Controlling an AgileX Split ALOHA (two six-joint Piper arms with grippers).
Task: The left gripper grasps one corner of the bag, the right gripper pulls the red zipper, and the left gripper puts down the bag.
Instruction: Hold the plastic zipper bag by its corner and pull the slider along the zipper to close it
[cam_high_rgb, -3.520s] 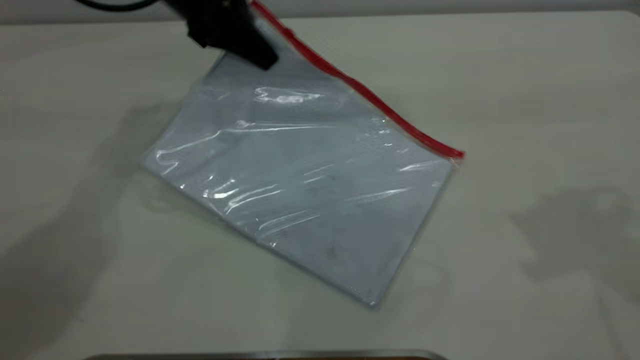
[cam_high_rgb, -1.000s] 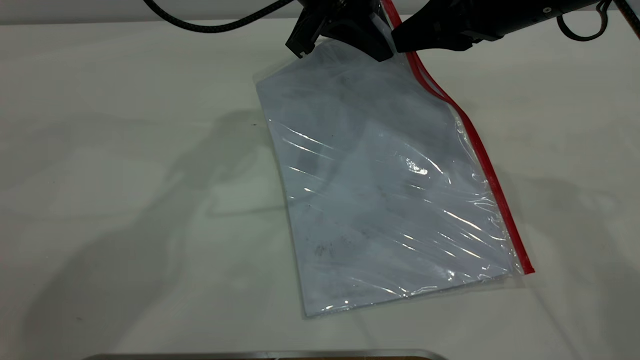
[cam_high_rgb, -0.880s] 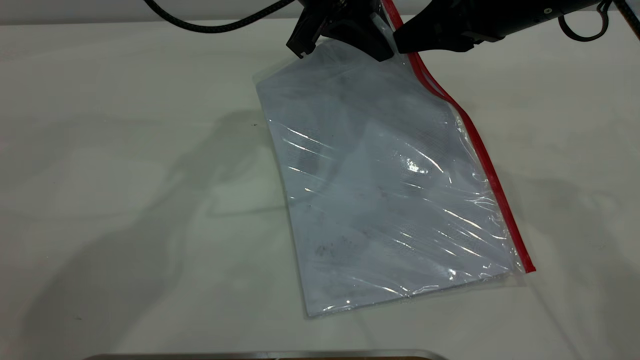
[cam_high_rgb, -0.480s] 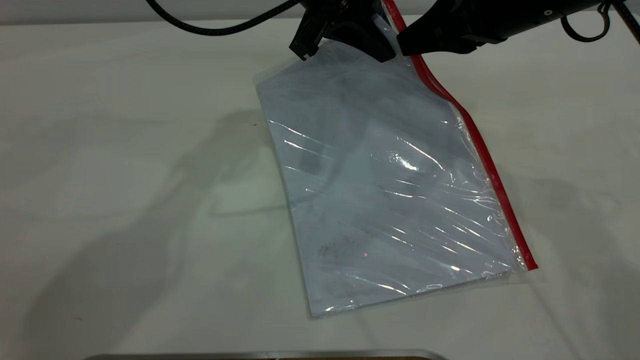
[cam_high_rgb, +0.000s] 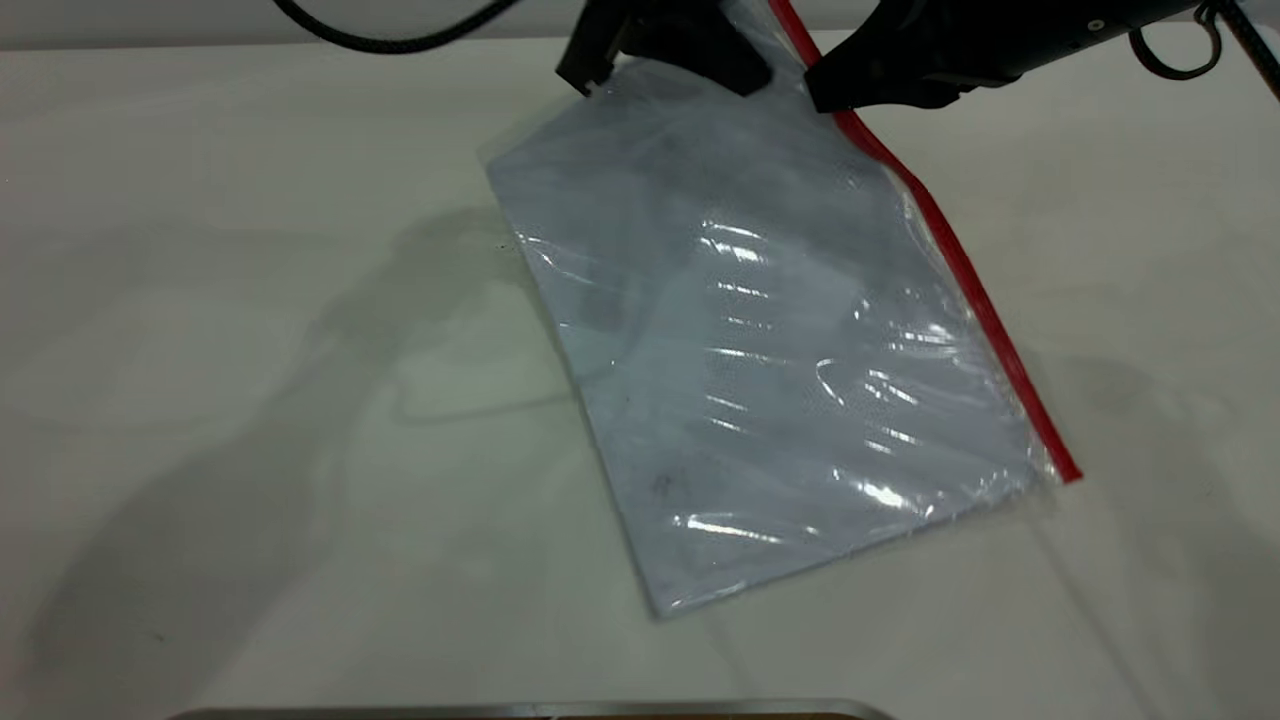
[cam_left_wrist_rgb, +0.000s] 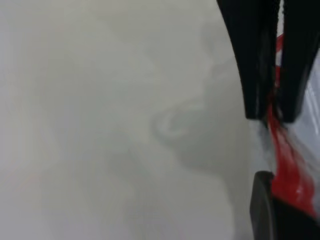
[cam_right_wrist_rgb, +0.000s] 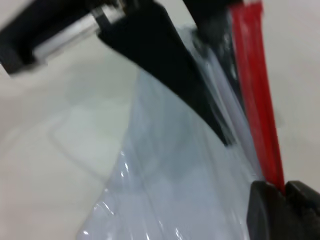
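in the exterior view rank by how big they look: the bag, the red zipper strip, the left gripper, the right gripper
1. The bag, by far the largest.
2. The right gripper with the arm behind it, a long dark shape.
3. The red zipper, long but very thin.
4. The left gripper, cut off by the frame's top edge, so its true rank against the others is unsure.

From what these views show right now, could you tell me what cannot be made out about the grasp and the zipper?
- Small red slider tab: not visible; exterior view, the slim black right gripper covers that stretch of the thin red zipper.
- Gripped corner of the clear plastic bag: cut off by the top edge behind the blocky black left gripper.
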